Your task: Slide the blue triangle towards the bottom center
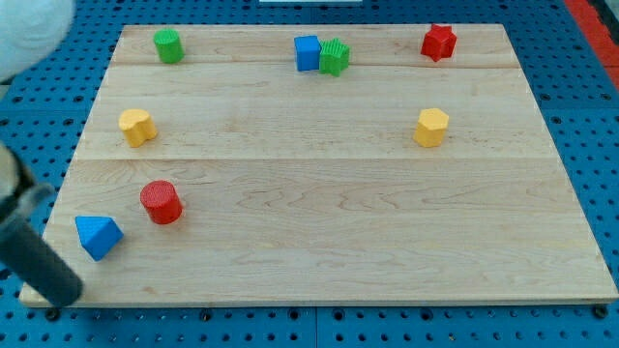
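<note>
The blue triangle [98,236] lies near the bottom left corner of the wooden board [329,222]. My dark rod comes in from the view's left edge, and my tip [66,296] rests at the board's bottom left corner. It sits just below and left of the blue triangle, a short gap apart from it. A red cylinder [162,202] stands just up and right of the triangle.
A yellow block [136,127] sits at the left middle and a yellow hexagon [431,127] at the right middle. Along the top are a green cylinder [168,45], a blue cube [308,52] touching a green block [335,56], and a red block [438,42].
</note>
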Controlling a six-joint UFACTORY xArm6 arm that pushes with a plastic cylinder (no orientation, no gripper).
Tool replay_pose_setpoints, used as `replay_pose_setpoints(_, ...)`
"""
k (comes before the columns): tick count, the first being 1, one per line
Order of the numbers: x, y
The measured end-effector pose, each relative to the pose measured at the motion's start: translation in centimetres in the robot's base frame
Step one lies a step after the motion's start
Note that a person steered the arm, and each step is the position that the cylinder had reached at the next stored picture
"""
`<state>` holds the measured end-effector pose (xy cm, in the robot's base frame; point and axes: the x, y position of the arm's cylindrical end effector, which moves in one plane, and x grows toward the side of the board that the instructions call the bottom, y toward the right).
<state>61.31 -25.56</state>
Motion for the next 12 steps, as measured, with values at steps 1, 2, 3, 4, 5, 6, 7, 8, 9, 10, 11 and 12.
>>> replay_pose_setpoints(1,-1.6,-3.2)
replay_pose_setpoints(2,-1.9,-3.1)
replay_pose_setpoints(3,-4.8,-1.9)
replay_pose_setpoints(4,-4.8,-1.9)
replay_pose_setpoints(5,-4.8,-0.2)
replay_pose_setpoints(6,-4.8,1.0)
replay_pose_setpoints(7,-4.9,1.3)
replay_pose_setpoints(8,-6.3,1.2)
replay_pose_setpoints(9,-6.3,1.2)
replay_pose_setpoints(10,-6.8,1.2)
replay_pose_setpoints(11,-7.6,1.2)
replay_pose_setpoints(12,-7.7,1.2)
